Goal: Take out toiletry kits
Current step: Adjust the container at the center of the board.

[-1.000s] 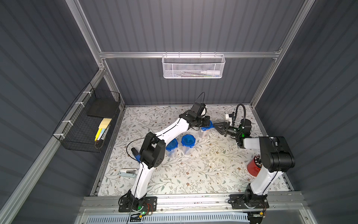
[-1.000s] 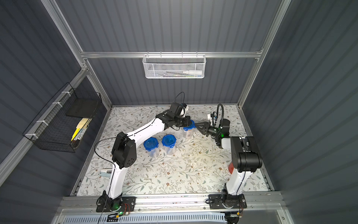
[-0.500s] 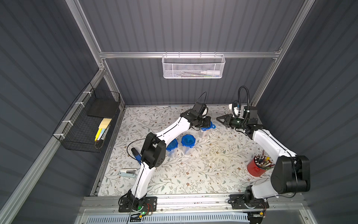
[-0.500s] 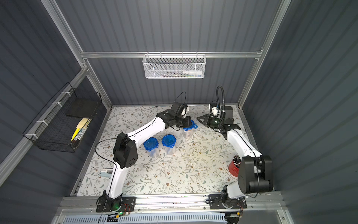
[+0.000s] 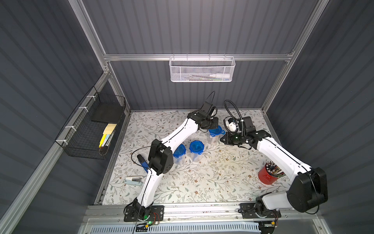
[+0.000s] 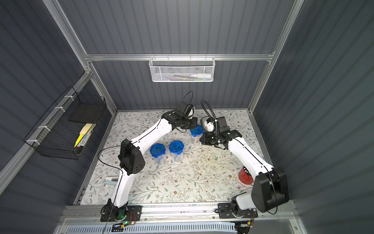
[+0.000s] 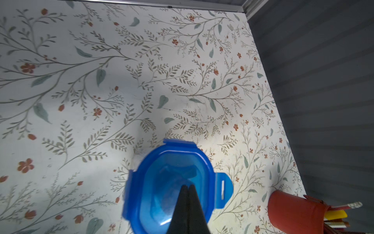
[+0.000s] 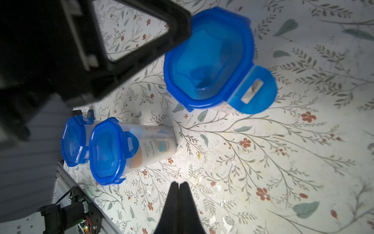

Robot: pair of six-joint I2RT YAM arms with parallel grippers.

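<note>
The left end effector (image 7: 187, 187) hung over a jar's blue clip lid (image 7: 159, 182), its dark fingers (image 7: 183, 202) pressed together with no gap. One lid flap (image 7: 222, 190) stuck out sideways. The jar stood on the floral counter (image 7: 101, 81), near a red cup (image 7: 291, 210) of pencils beside the dark ribbed wall (image 7: 323, 81)

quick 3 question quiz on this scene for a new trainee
1. How many blue-lidded jars stand on the table?
2. True or false: the left pincer and right pincer are both shut.
3. The left pincer's tip is at: A the red cup, B the rear jar's lid.
Key: 1. three; 2. true; 3. B.
</note>
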